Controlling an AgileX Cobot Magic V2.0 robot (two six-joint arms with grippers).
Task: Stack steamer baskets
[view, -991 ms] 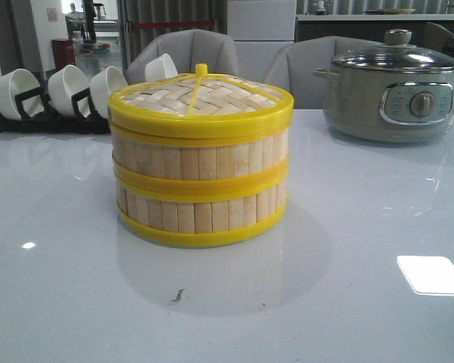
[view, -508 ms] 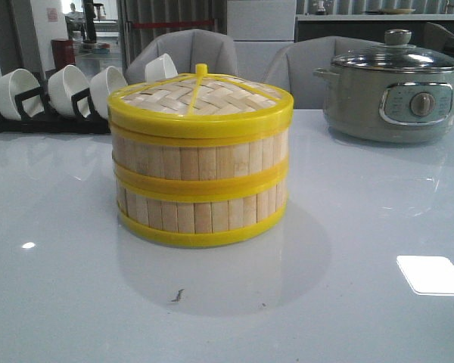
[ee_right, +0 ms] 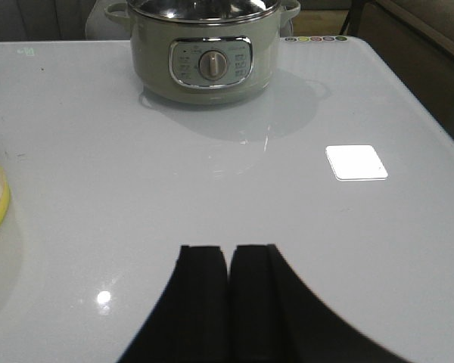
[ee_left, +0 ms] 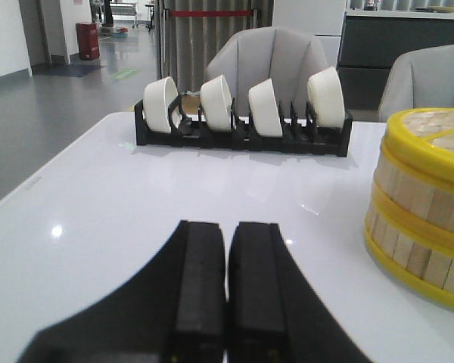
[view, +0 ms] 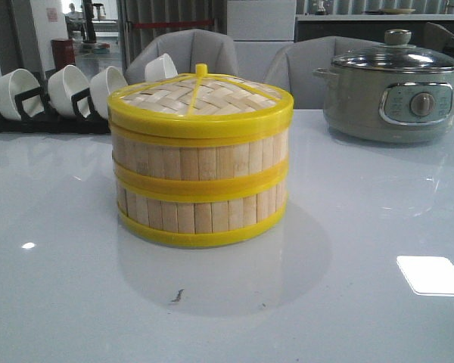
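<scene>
Steamer baskets (view: pixel 200 185) stacked, lid (view: pixel 200 102) on — both tools closed, empty.

Grey-green pot (view: pixel 393 94), bowl rack (ee_left: pixel 242 132), woven lid (view: pixel 200 97) on white table (view: pixel 363 227)

The two steamer baskets (view: pixel 200 181) sit stacked on the table (view: pixel 363 302), lid (view: pixel 200 102) on top. From the left end effector (ee_left: pixel 226 287), the stack lies ahead to the right, the bowl rack (ee_left: pixel 242 125) farther ahead. From the right end effector (ee_right: pixel 227 291), the pot (ee_right: pixel 204 53) stands ahead, the stack to the left.

text: none legible | pot panel (ee_right: pixel 212 64): markings too small to read
</scene>
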